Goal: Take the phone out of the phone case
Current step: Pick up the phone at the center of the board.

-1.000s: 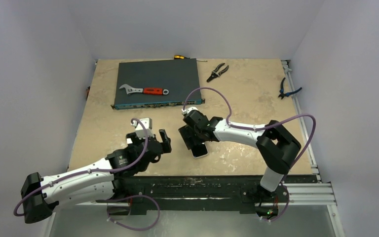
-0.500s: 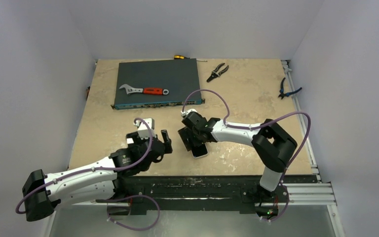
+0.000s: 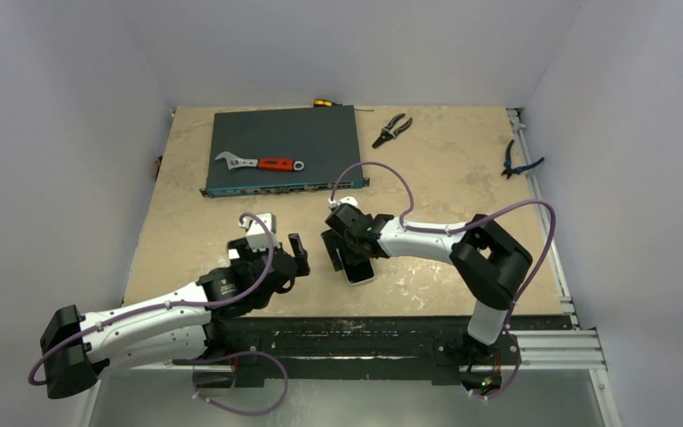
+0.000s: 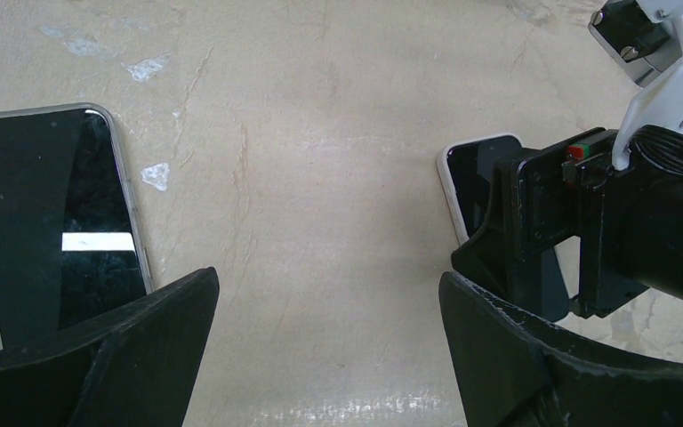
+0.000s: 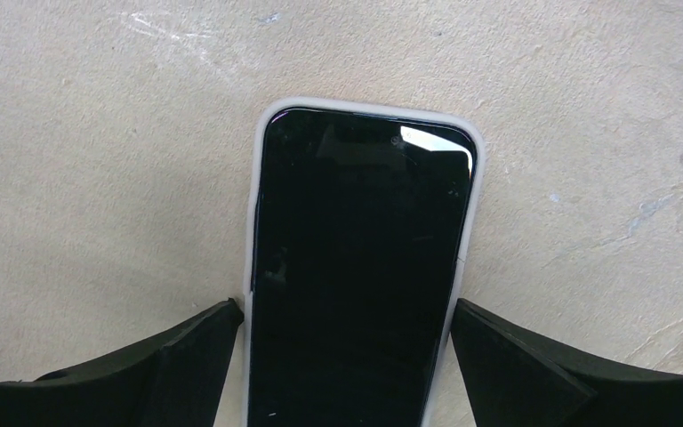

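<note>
The white-cased phone [image 4: 470, 178] lies dark screen up on the marbled table [image 4: 320, 133]. The right gripper [image 4: 542, 227] sits over its far end, hiding that part. Well to its left lies a second phone [image 4: 49, 222] with a pale rim. Near of it, the left gripper [image 4: 326, 283] hangs with jaws wide apart, holding nothing.

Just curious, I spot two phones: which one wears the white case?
The phone straddled by the right gripper; the other phone has a thin grey edge.
</note>
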Controlling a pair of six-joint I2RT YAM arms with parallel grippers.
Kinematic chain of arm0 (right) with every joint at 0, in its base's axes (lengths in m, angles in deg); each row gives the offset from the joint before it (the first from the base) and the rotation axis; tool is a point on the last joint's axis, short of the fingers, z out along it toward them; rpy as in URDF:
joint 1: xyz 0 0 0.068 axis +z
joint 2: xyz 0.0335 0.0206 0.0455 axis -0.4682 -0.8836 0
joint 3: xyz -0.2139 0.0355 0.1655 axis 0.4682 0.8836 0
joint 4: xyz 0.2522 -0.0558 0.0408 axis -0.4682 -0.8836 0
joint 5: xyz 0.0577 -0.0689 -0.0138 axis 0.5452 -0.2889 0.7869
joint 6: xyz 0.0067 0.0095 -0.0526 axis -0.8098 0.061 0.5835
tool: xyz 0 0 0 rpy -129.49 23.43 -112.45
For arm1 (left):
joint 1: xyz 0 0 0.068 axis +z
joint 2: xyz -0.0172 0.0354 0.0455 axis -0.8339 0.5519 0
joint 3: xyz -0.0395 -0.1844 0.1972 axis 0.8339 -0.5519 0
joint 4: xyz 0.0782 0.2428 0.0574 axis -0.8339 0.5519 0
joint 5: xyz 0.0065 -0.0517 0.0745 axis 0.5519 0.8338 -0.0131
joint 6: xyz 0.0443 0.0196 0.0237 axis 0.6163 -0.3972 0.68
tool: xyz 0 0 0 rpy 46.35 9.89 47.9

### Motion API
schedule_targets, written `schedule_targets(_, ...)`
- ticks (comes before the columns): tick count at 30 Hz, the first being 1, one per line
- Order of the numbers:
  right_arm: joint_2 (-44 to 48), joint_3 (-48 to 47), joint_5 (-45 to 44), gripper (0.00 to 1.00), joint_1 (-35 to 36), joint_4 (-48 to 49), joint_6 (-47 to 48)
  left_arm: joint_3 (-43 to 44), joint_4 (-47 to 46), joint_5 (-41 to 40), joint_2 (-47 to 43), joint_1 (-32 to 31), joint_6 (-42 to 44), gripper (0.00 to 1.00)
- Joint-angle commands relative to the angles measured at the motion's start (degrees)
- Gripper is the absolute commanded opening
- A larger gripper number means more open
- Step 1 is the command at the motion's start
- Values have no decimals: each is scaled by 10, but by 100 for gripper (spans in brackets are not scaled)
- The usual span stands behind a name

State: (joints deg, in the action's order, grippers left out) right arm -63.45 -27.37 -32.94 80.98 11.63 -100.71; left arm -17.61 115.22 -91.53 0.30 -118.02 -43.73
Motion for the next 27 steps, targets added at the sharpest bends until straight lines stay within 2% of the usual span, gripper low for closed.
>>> schedule_targets(1, -25, 12, -42, 92, 4, -8, -51, -3, 6, -20, -8, 1, -13, 94)
schedule_targets(9, -25, 27, -44, 92, 6, -1, -78, -4, 2, -16, -4, 1, -15, 93)
schedule_targets(17, -29, 41, -43, 83, 9, 0, -68, -9, -7, -14, -5, 1, -11, 93)
schedule_targets(20, -30, 44, -42, 74, 10, -1, -61, -12, -16, -11, -3, 1, -12, 92)
schedule_targets(24, -23, 42, -45, 53, 12, -6, -54, -19, -33, 1, -1, 1, -8, 92)
schedule_targets(27, -5, 44, -47, 42, 13, -8, -51, -15, -42, 8, 5, 1, 3, 91)
